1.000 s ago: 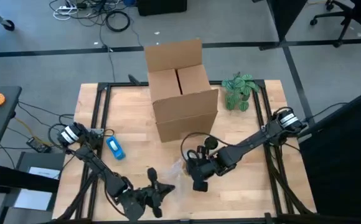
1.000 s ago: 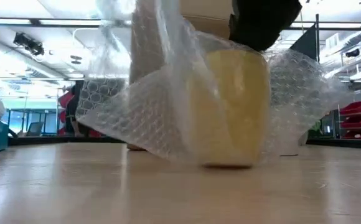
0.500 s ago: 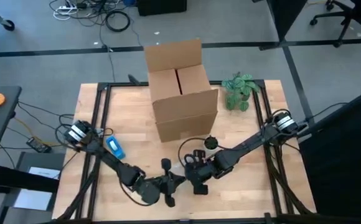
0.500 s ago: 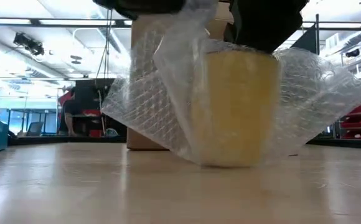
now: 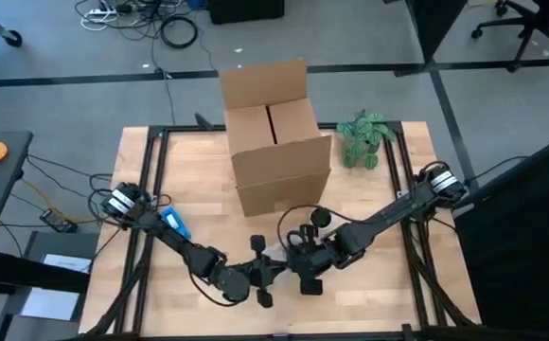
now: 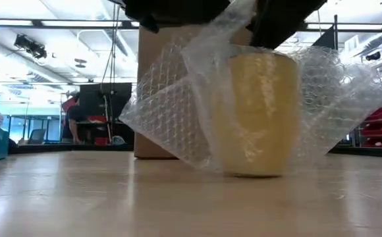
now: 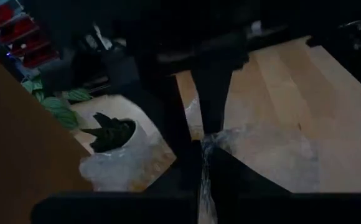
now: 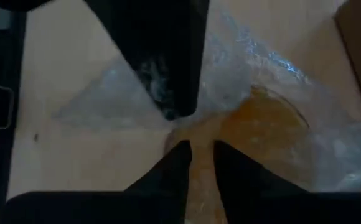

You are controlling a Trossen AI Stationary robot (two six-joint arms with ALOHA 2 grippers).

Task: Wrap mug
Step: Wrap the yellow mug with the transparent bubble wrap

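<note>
A yellow mug [image 6: 257,115] stands upright on the wooden table, with a sheet of clear bubble wrap [image 6: 171,112] around and under it. In the high view both grippers meet over it at the table's near middle and hide the mug. My left gripper [image 5: 271,270] comes from the left and is shut on the wrap. My right gripper [image 5: 300,261] comes from the right and is shut at the mug's top [image 8: 261,124]. My left gripper pinches an edge of the bubble wrap [image 7: 203,158] between its two fingers. That flap is lifted above the mug's top [image 6: 234,16], and the rest of the sheet slopes down to the table. My right gripper, slanting down from the table's right, has its fingers closed at the mug's top edge [image 8: 196,146], with wrap around it. Which side of the wall each finger is on cannot be told. The mug's base is on the table.
An open cardboard box [image 5: 274,142] stands at the far middle of the table, just behind the mug. A small green plant [image 5: 362,140] is at the far right. A blue object [image 5: 175,223] lies at the left, beside the left arm.
My left gripper has gone from the near edge toward the table's right and far side, up to the mug, holding the wrap. The wrap's left flap has been drawn up and folded over toward the mug's top. The mug has slid slightly.
</note>
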